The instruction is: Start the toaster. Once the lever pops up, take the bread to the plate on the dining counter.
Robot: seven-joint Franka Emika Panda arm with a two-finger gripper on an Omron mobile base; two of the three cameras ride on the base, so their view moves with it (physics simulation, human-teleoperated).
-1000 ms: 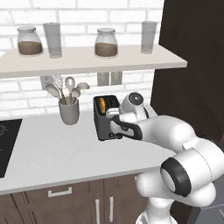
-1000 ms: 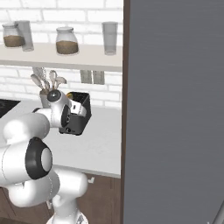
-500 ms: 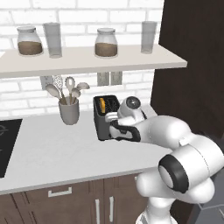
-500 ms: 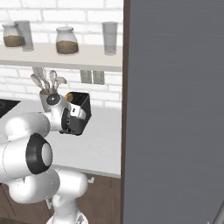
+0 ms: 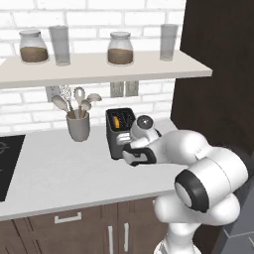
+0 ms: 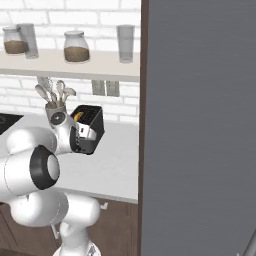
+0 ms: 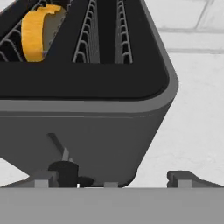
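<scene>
The dark grey toaster stands on the kitchen counter, toward its right end, below the shelf. The bread, with its golden-orange crust, sits deep in one slot. My gripper is pressed up to the toaster's front, low down, and is open. In the hand view the toaster looms close, and the two fingertips stand wide apart at its lower front. A small black lever knob sits at the low end of its slit, right by the left tip. From the right the toaster shows beside my wrist. The plate and dining counter are out of view.
A grey utensil cup stands left of the toaster. The shelf above it carries jars and glasses. A black cooktop lies at the counter's left end. A tall dark cabinet closes off the right, and a grey panel blocks the right half of the right base view.
My hand has edged a little lower and closer against the toaster's front. The jaws stay wide open, and the toaster has not moved, but the bread has sunk deeper into its slot.
</scene>
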